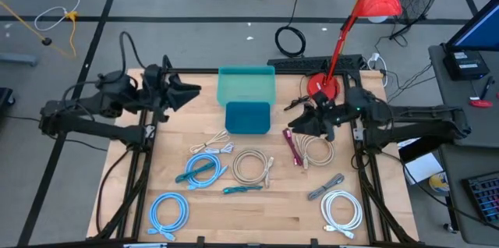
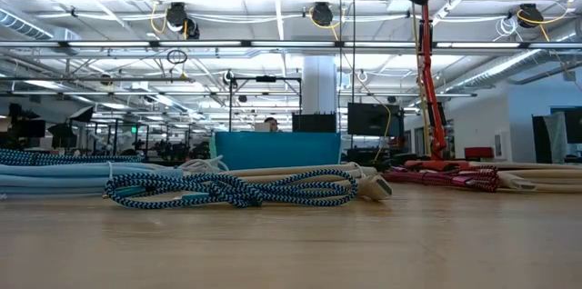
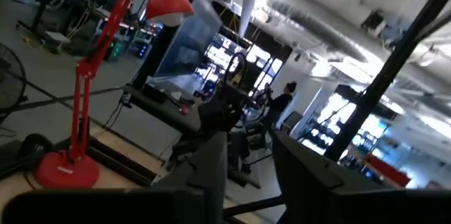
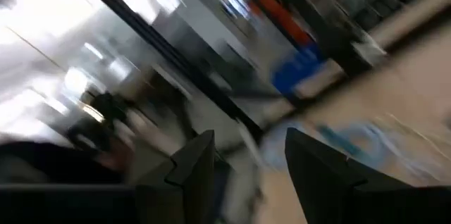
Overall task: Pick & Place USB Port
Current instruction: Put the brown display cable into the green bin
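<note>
Nearest the low camera lies a braided blue-and-black cable [image 2: 227, 189], loosely coiled on the wooden table [image 2: 291, 248], with the teal bin [image 2: 277, 150] standing behind it. Seen from above, seven or so coiled USB cables spread in front of that bin: light blue ones [image 1: 169, 211], a beige coil [image 1: 251, 165], a white coil [image 1: 341, 209], a grey one [image 1: 325, 187], and a magenta cable [image 1: 293, 147] just right of the bin's front. Such a cable looks light, limp and springy, so a grip on the bunched middle of a coil, or on a stiff plug end, should hold better than a single loose strand.

Farther back, the right gripper [image 1: 292, 120] hovers beside the bin's right wall, above the magenta cable, jaws parted and empty; its wrist view is smeared. The left gripper [image 1: 192, 90] waits off the bin's left corner, jaws apart. Only the overhead view shows the arms' positions; the low one shows how flat the cables lie. A red lamp [image 1: 374, 0] stands beyond.
</note>
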